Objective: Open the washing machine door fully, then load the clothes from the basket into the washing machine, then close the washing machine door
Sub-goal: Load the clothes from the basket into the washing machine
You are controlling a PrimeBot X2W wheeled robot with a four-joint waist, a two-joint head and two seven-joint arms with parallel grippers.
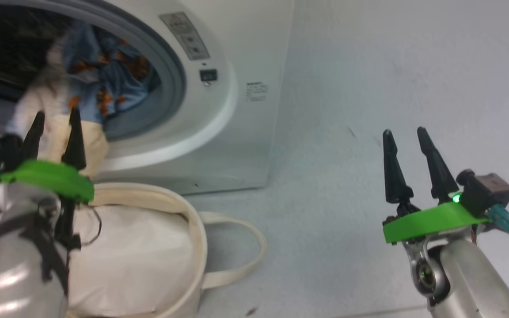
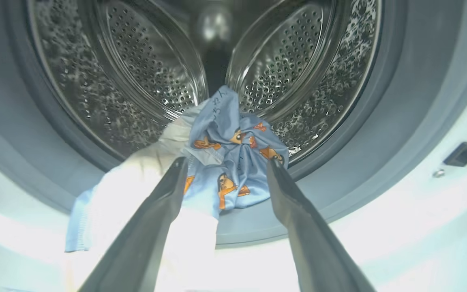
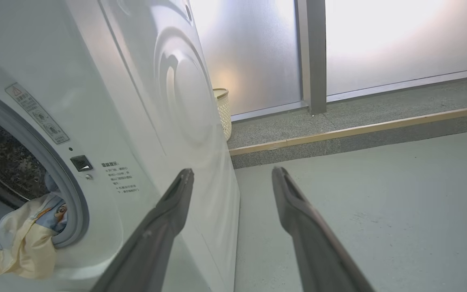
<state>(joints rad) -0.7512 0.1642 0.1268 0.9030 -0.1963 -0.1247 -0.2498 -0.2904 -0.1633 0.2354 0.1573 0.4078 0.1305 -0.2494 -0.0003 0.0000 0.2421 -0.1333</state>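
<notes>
- In the head view's upper left: big white front-loading washing machine (image 1: 254, 66).
- Small cream canvas basket (image 1: 195, 229) below.
- Light blue orange-printed clothes (image 2: 233, 138) on the machine's lip, between the wide left pincer's (image 2: 226, 164) tips; the right wrist view shows cream cloth (image 3: 18, 251) overhanging.
- Right pincer (image 1: 404, 130): wide, well apart.

No legible text. Grey label (image 3: 37, 113) with warning triangle and printed lines (image 3: 121, 177) on washing machine (image 3: 95, 121) front, right of opening: too small to read.

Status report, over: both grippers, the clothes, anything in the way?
Left gripper open at the drum mouth. Right gripper open, idle above floor. Clothes half in; cream piece hangs over the grey seal, likely blocks closing.
</notes>
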